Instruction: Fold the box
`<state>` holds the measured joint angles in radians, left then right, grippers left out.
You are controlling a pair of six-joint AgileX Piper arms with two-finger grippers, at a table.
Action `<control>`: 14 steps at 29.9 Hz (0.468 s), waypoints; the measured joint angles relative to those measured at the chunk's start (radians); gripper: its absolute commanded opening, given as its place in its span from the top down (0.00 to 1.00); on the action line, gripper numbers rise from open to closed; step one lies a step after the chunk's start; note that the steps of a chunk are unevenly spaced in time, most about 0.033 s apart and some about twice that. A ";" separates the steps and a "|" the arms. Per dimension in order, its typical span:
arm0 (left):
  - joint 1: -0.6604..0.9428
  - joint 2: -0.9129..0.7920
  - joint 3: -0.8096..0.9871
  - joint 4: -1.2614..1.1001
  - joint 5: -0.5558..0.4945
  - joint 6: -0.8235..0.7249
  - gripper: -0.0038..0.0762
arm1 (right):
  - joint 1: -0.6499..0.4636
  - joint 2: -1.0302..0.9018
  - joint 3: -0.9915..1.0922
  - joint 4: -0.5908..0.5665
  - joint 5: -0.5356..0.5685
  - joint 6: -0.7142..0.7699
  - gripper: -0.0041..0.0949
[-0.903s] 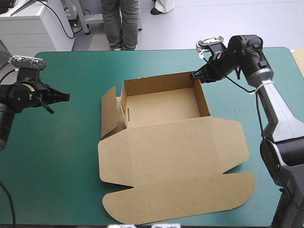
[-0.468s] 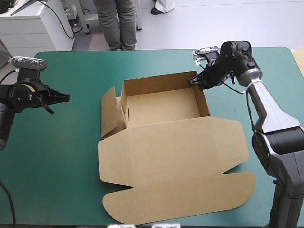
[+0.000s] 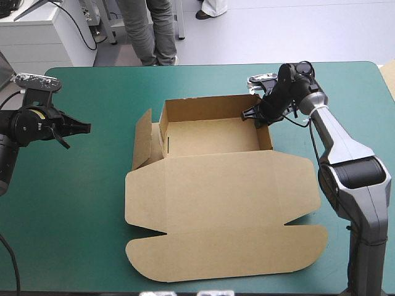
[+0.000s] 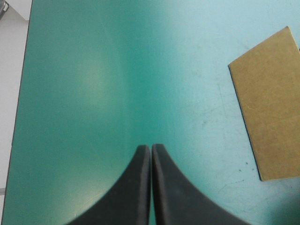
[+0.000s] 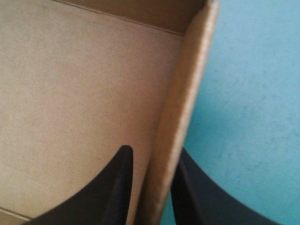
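The brown box (image 3: pixel 210 137) lies mid-table as an open tray, its lid (image 3: pixel 222 209) spread flat toward the near edge. My right gripper (image 3: pixel 252 115) sits at the far end of the tray's right wall. In the right wrist view its fingers (image 5: pixel 123 161) stand one inside and one outside that wall (image 5: pixel 187 93), not yet shut on it. My left gripper (image 3: pixel 86 126) hovers over the teal-green cover well to the left of the box. Its fingers (image 4: pixel 140 159) meet in one arch, holding nothing, and a corner of a brown flap (image 4: pixel 269 108) lies ahead of it.
A loose side flap (image 3: pixel 143 139) stands outward at the tray's left wall. Bare teal-green cover (image 3: pixel 74 203) stretches left of the box and along the far edge. A pale board edge (image 3: pixel 390 77) shows at the table's right edge.
My right gripper has moved in from beyond the far right corner onto the right wall. The box and lid have shifted slightly left and away from the near edge. The left arm has not moved.
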<state>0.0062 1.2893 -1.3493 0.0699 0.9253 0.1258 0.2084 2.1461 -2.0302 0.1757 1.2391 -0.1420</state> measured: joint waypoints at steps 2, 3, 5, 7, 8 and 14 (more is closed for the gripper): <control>0.000 0.000 0.000 0.000 0.000 0.000 0.96 | 0.000 0.010 0.000 0.000 -0.001 0.014 0.71; 0.000 0.000 0.000 0.000 0.000 0.000 0.96 | 0.000 0.014 0.000 0.001 -0.002 0.023 0.71; 0.000 0.000 0.000 0.000 0.000 0.000 0.96 | 0.000 0.015 0.000 0.002 -0.002 0.035 0.71; 0.000 0.000 0.000 0.000 0.000 0.000 0.96 | 0.000 0.015 0.000 0.003 -0.002 0.048 0.71; 0.000 0.000 0.000 0.000 0.000 0.000 0.96 | 0.000 0.015 0.000 0.003 -0.002 0.054 0.71; 0.000 0.000 0.000 0.000 -0.001 0.000 0.96 | 0.000 0.015 0.000 0.009 -0.003 0.085 0.90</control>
<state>0.0062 1.2893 -1.3493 0.0699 0.9244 0.1258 0.2084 2.1613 -2.0302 0.1851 1.2363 -0.0572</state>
